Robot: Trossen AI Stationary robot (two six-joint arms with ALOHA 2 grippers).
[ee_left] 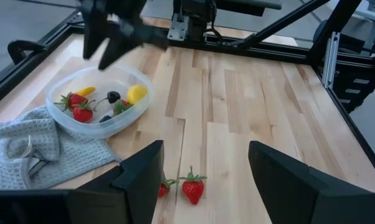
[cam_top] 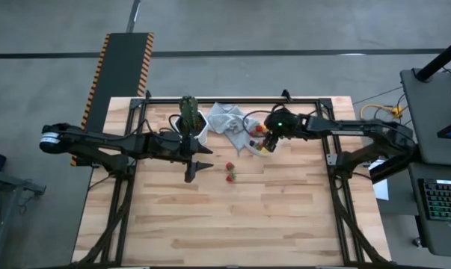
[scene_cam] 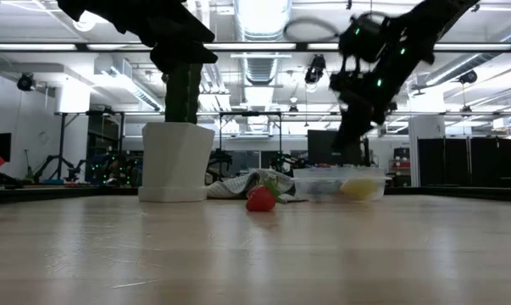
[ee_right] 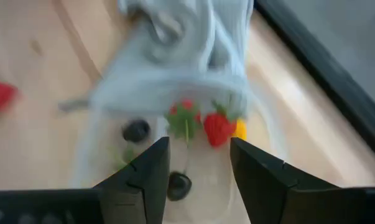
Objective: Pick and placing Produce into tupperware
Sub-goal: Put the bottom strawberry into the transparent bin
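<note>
The tupperware (ee_left: 122, 124), a round see-through tub, stands on the table against the grey cloth (ee_left: 32, 146). In it lie red strawberries (ee_left: 81, 113), a yellow piece (ee_left: 136, 94), an orange piece (ee_left: 84, 91) and dark pieces (ee_left: 114, 97). My right gripper (ee_right: 199, 162) hangs open just above the tub (cam_top: 249, 147), with nothing between its fingers. Two strawberries (ee_left: 193, 186) (ee_left: 166, 186) lie on the bare wood (cam_top: 229, 171) in front of my open left gripper (ee_left: 203, 180), which hovers above the table's middle (cam_top: 199, 166).
A tall green cactus in a white hexagonal pot (cam_top: 191, 123) stands at the far edge, left of the cloth (cam_top: 226, 119). A black metal frame (ee_left: 324, 50) borders the table. Bare wood stretches across the near half (cam_top: 232, 224).
</note>
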